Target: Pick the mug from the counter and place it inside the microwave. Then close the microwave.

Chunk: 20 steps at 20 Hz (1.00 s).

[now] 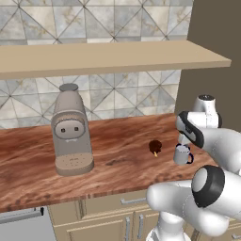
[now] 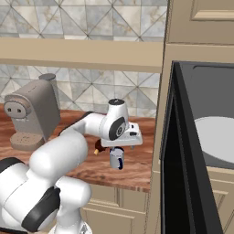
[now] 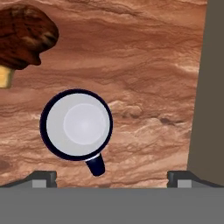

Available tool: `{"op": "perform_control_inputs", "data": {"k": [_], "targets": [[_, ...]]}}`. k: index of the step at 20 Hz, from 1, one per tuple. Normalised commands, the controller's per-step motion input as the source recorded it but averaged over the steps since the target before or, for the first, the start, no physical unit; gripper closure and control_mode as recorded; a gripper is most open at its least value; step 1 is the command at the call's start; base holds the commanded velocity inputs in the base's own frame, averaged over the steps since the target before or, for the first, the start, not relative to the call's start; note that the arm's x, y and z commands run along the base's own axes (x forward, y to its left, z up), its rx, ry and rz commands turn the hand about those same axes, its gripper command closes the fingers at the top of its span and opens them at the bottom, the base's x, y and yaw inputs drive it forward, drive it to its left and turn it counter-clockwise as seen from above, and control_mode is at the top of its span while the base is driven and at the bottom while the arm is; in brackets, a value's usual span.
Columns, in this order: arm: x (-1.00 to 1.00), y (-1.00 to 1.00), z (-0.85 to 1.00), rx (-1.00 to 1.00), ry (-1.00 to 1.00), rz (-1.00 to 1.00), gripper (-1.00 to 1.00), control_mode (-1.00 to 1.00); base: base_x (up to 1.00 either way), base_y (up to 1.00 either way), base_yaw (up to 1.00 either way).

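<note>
My gripper point(image 3: 111, 177) hung spread wide above the mug point(image 3: 76, 125), left of centre in hand view, on the counter point(image 3: 144, 65). Judgement: shift left to centre it, avoid handle, then descend.

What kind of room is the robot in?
It looks like a kitchen. There is a coffee machine on a wooden counter with cabinets below, a small mug nearby, and an open microwave built into the wall beside it.
</note>
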Motion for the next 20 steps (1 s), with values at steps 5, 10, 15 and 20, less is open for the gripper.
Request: {"op": "perform_control_inputs", "data": {"k": [5, 10, 15, 20], "targets": [[0.0, 0.01, -0.14, 0.01, 0.0, 0.02, -1.0, -1.0, 0.0, 0.0, 0.0], [-0.07, 0.04, -0.15, 0.03, 0.0, 0.05, -1.0, -1.0, 0.0, 0.0, 0.0], [-0.1, 0.09, -0.14, 0.03, 0.0, 0.04, -1.0, -1.0, 0.0, 0.0, 0.0], [-0.03, 0.03, -0.1, 0.01, 0.0, 0.02, -1.0, -1.0, 0.0, 0.0, 0.0]]}}
